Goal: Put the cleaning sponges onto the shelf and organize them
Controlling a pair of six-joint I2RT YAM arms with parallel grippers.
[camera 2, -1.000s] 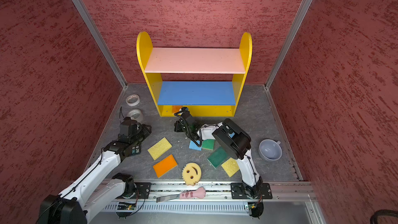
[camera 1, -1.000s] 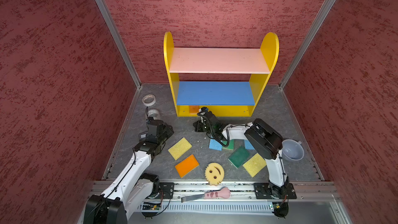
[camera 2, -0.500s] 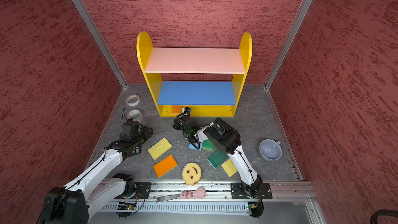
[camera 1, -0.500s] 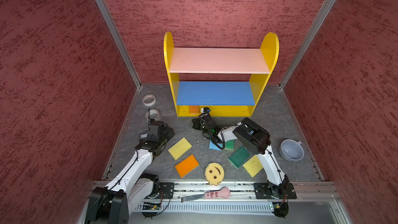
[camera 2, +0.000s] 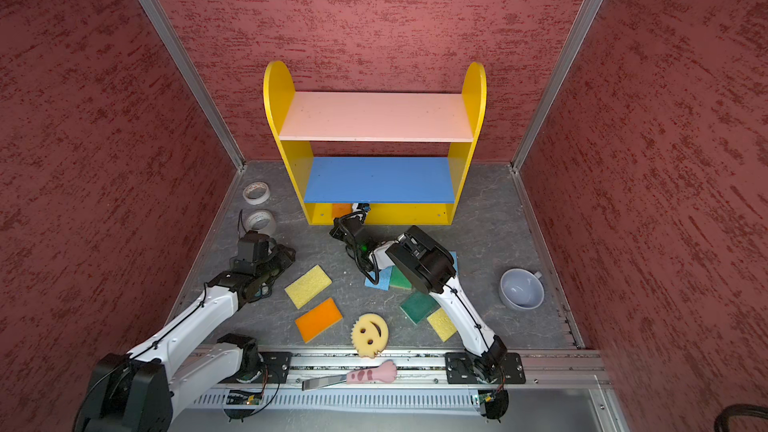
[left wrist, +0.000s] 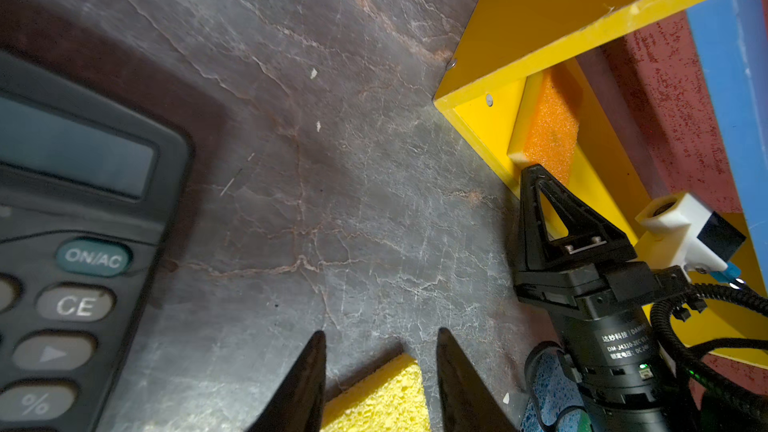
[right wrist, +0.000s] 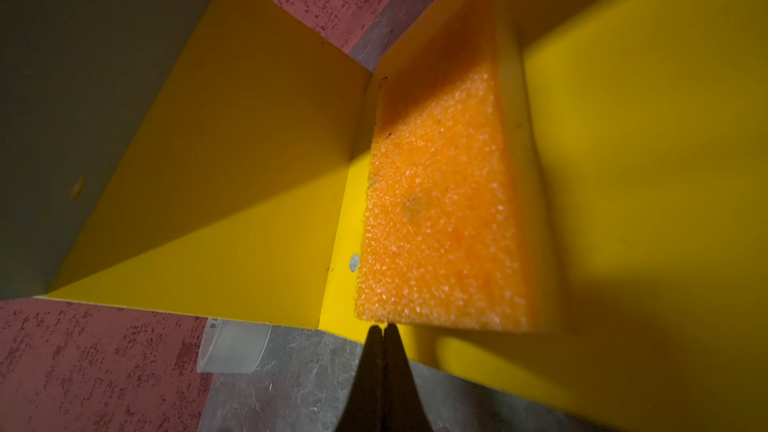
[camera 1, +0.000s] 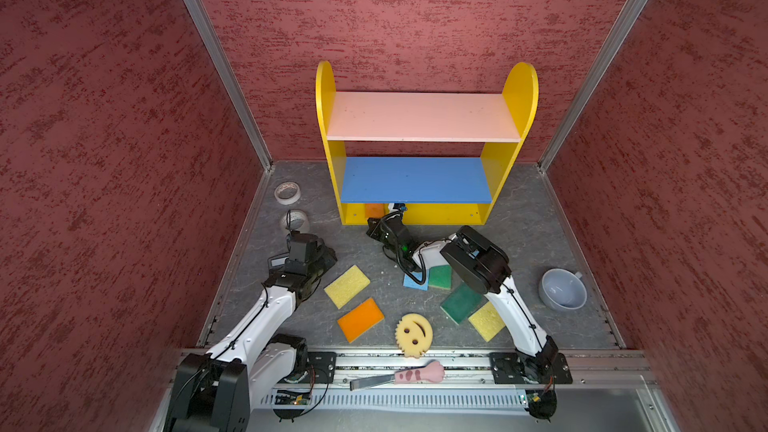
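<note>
Red textured walls enclose a grey stone-patterned bench (camera 1: pixel 528 226), and the shelf (camera 1: pixel 424 116) stands against the back wall. One orange sponge (right wrist: pixel 440 209) lies flat on the shelf's yellow base, at the left end beside the side panel and under the blue board. The right tool (right wrist: pixel 383 329) has its jaws pressed together with nothing between them. Its tips sit at that sponge's near edge, though it is hard to tell whether they actually touch it. The left tool (left wrist: pixel 380 338) hangs low over the bench, jaws apart and empty, with a corner of a yellow sponge (camera 1: pixel 347 286) showing between its fingers. The other sponges lie loose on the bench in front of the shelf. A second orange sponge (camera 1: pixel 360 320) sits just beside the yellow one, and the smiley-face sponge (camera 1: pixel 414 334) is near the front rail. A blue sponge (camera 1: pixel 414 281), a green sponge (camera 1: pixel 440 277), a dark green sponge (camera 1: pixel 461 303) and a second yellow sponge (camera 1: pixel 486 322) lie partly under the right arm. A grey cup (camera 1: pixel 563 288) stands well to the right.
</note>
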